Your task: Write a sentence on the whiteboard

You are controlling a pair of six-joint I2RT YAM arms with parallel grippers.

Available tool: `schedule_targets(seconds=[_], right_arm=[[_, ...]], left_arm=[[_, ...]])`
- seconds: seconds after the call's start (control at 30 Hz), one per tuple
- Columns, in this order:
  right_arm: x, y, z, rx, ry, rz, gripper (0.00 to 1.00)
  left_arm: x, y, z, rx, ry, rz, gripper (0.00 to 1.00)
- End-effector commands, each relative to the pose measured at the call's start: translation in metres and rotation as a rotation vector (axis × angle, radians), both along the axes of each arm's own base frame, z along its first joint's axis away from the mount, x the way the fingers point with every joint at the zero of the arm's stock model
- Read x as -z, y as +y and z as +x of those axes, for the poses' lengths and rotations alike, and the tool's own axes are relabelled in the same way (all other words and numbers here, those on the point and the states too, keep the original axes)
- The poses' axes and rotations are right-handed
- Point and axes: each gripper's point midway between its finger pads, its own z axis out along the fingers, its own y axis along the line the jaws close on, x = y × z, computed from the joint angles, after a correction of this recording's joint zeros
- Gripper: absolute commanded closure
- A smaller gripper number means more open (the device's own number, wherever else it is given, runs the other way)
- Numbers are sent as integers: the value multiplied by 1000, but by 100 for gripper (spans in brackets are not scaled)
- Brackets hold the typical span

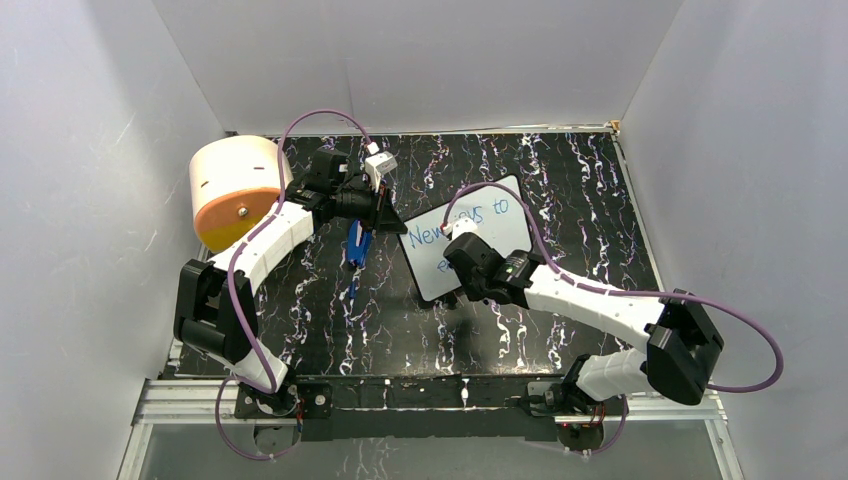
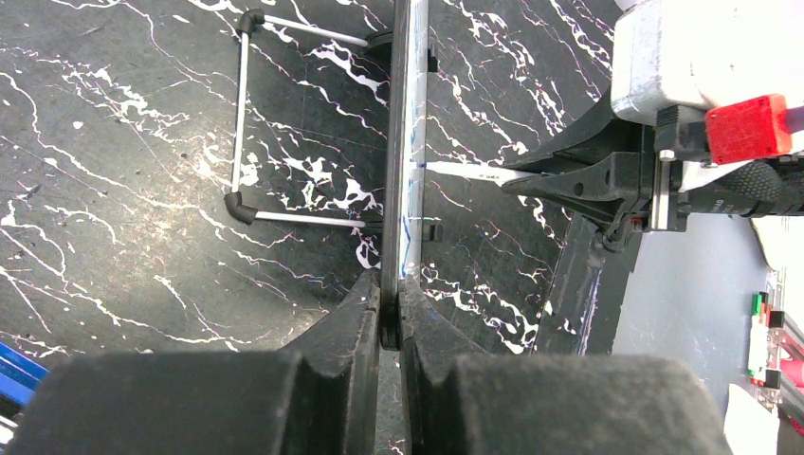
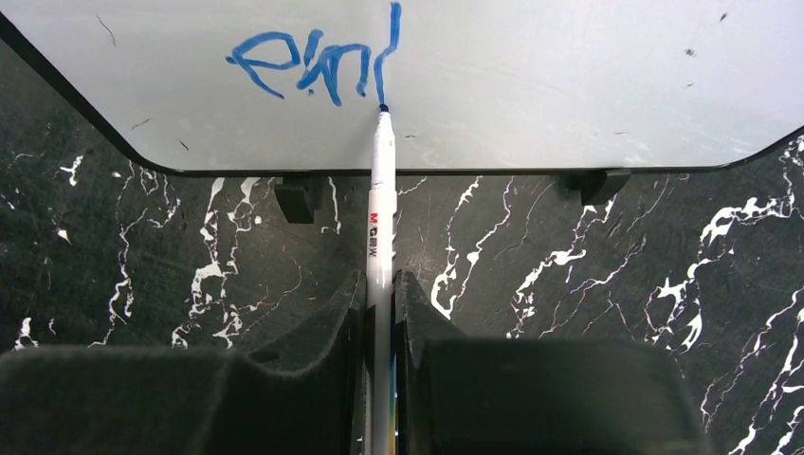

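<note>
The whiteboard [image 1: 505, 232] stands tilted on the marbled black table, mid-scene. The sentence [image 1: 492, 212] reads "New joys to" in blue on the top line, partly hidden by my right arm. In the right wrist view the second line [image 3: 318, 62] reads roughly "emb". My left gripper [image 1: 392, 222] is shut on the board's left edge; in the left wrist view [image 2: 391, 296] the board [image 2: 406, 142] shows edge-on. My right gripper [image 3: 381, 289] is shut on a white marker [image 3: 381, 209], whose blue tip touches the board [image 3: 569, 85] at the last stroke.
A large cream and orange cylinder [image 1: 235, 190] lies at the back left by the wall. A blue object [image 1: 358, 245] lies on the table under my left arm. A wire stand [image 2: 242, 114] sticks out behind the board. White walls close in three sides.
</note>
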Motion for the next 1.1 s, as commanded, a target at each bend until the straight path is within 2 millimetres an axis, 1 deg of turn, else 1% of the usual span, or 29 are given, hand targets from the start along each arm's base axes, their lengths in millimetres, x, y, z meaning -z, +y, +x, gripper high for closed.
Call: schedule_targets(seconds=[0.0, 0.13, 0.33, 0.43, 1.07], right_arm=[[6, -3, -4, 17, 25, 7, 100], [6, -4, -4, 21, 23, 7, 100], [-12, 1, 3, 20, -35, 61, 100], [-16, 2, 6, 19, -54, 65, 100], [-24, 13, 19, 5, -93, 68, 100]], left_arm=[[6, 5, 2, -4, -18, 40, 100], [6, 5, 2, -4, -18, 39, 100], [6, 5, 2, -5, -18, 41, 100], [6, 5, 2, -5, -18, 41, 100], [7, 4, 1, -1, -14, 37, 100]])
